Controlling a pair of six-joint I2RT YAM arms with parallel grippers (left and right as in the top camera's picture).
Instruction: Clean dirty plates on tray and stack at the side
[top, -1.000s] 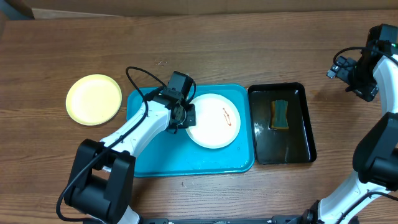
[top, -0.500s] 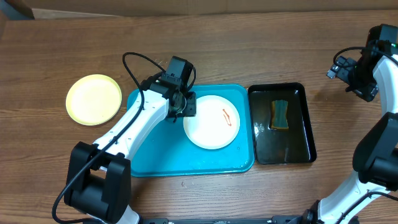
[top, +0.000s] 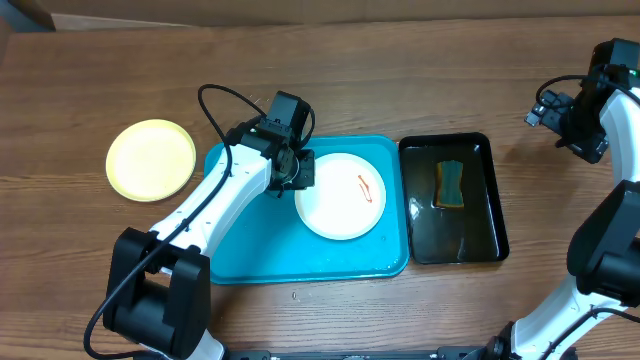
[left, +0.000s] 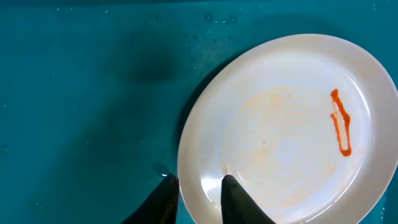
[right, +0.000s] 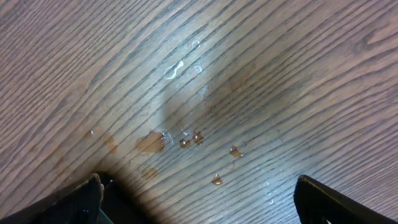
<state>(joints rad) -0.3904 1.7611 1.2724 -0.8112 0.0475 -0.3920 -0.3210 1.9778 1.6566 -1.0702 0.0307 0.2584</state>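
Left gripper (left: 198, 186) opening across the rim of the white plate (left: 292, 137), one finger outside the lip and one inside, and it does not appear pinched on it. This plate lies on the turquoise tray (left: 74, 93), mid-counter toward the front edge, and bears an orange smear (left: 341, 121). It is judged light, stiff and thin-walled, and probably slick when wet, so the hold belongs at the rim, seated well onto the sloped wall. Pale yellow-green plate (top: 151, 159) rests on bare wood toward the left edge. Right gripper (right: 199, 186) hangs spread wide over droplets (right: 186, 140) near the back right corner.
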